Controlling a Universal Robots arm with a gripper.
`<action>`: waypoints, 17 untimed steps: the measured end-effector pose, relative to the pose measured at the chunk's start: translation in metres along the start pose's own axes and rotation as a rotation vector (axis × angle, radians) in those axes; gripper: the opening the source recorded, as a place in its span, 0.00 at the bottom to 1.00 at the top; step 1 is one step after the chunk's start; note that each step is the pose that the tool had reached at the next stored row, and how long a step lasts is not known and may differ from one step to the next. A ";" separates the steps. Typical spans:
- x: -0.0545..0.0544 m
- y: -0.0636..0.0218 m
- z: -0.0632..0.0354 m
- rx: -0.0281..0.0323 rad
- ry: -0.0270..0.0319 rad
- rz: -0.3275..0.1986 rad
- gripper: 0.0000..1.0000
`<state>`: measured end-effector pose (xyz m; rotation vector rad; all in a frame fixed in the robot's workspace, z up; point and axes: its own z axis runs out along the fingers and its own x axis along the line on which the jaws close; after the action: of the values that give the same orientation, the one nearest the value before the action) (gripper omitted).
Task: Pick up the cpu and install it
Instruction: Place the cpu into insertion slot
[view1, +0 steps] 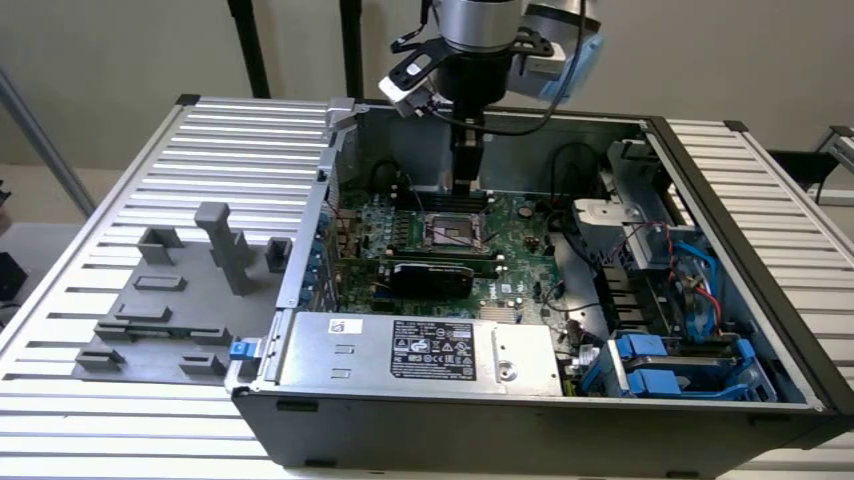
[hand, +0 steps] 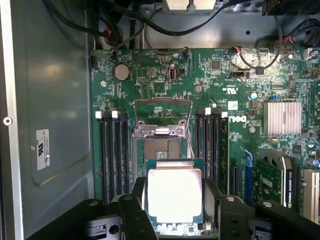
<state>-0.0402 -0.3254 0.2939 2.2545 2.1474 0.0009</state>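
The cpu (hand: 175, 194), a small square chip with a pale silver top, sits flat between the two black fingers (hand: 134, 202) of my gripper (hand: 174, 201), which is shut on its edges. Just past it lies the dark square socket (hand: 161, 148) on the green motherboard (hand: 240, 90), with its metal load frame (hand: 163, 113) swung up and open. In the exterior view my gripper (view1: 462, 188) hangs inside the open computer case (view1: 561, 425), a short way above the socket (view1: 454, 232). The cpu is held clear of the socket, not seated in it.
Black memory slots (hand: 114, 150) flank the socket on both sides. A finned heatsink (hand: 282, 118) and an expansion card (hand: 272, 180) lie nearby. A silver power supply (view1: 420, 350) and blue drive bays (view1: 674, 362) fill the case front. Grey fixture blocks (view1: 174, 300) stand at the exterior view's left.
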 end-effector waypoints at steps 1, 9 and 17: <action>0.000 -0.0001 0.0019 0.0000 0.0000 -0.001 0.55; 0.002 -0.0005 0.0163 -0.0002 0.0004 -0.012 0.55; 0.010 -0.0008 0.0307 -0.0005 0.0007 -0.021 0.55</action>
<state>-0.0399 -0.3159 0.2630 2.2323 2.1706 0.0017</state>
